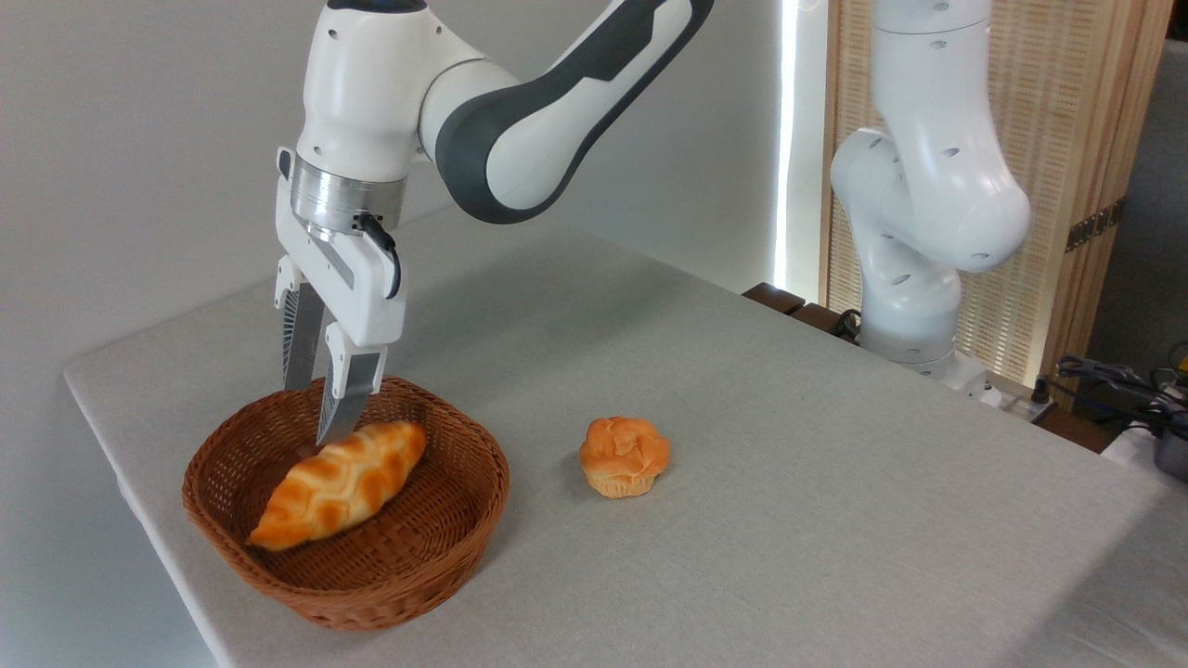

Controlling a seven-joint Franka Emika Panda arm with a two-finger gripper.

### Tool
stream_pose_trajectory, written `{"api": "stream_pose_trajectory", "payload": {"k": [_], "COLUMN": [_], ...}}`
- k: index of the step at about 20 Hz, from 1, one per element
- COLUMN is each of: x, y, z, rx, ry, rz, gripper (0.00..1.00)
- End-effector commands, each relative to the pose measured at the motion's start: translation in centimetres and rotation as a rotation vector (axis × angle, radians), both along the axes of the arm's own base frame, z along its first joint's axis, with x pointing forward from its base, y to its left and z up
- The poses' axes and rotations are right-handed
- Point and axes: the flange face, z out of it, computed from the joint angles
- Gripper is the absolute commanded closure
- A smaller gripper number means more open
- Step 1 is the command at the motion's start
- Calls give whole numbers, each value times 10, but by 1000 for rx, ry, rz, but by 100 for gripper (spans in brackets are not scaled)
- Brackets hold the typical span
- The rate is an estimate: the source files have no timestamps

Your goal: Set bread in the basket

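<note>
Pointing down at a slant, the gripper (317, 410) hangs over the back part of the basket (278, 566), its two long grey fingers (299, 343) spread wide apart with nothing between them: it is released. The nearer fingertip ends just at the upper edge of the bread (339, 482), about midway along the loaf, but whether it touches the crust cannot be told from this angle. The farther finger drops behind the basket's rear rim.

Lying free inside the basket, the bread runs slantwise, one pointed end low at the front left near the rim and the other higher at the back right. Its braided crust is golden-brown with darker toasted ridges. The basket is round, shallow and woven of reddish-brown wicker, much wider than the loaf, and it sits near the left front corner of the table (742, 417), which is covered in a pale grey cloth.

To the right of the basket, apart from it, stands a round orange muffin-shaped bun (625, 455) on the cloth. Above, the white and grey arm (520, 121) bends up out of the picture and comes back down to its base (914, 315) at the far right edge of the table. Behind the base stands a slatted wooden screen (1067, 139), with cables (1114, 376) lying at the far right.
</note>
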Motion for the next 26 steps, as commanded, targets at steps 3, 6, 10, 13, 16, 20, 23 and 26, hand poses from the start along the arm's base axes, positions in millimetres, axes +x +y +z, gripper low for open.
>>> {"api": "stream_pose_trajectory", "payload": {"k": [3, 6, 10, 13, 16, 20, 23, 26], "x": [2, -6, -9, -16, -25, -32, -34, -33], "y": [8, 30, 69, 97, 110, 113, 111, 115], "z": [21, 55, 106, 127, 139, 143, 143, 143], "rx": [-14, -20, 11, 16, 34, 44, 51, 88], "ry": [-37, 17, 183, 275, 351, 401, 413, 403], "rz": [9, 36, 59, 88, 94, 85, 79, 78], "gripper": [0, 0, 0, 0, 0, 0, 0, 0]}}
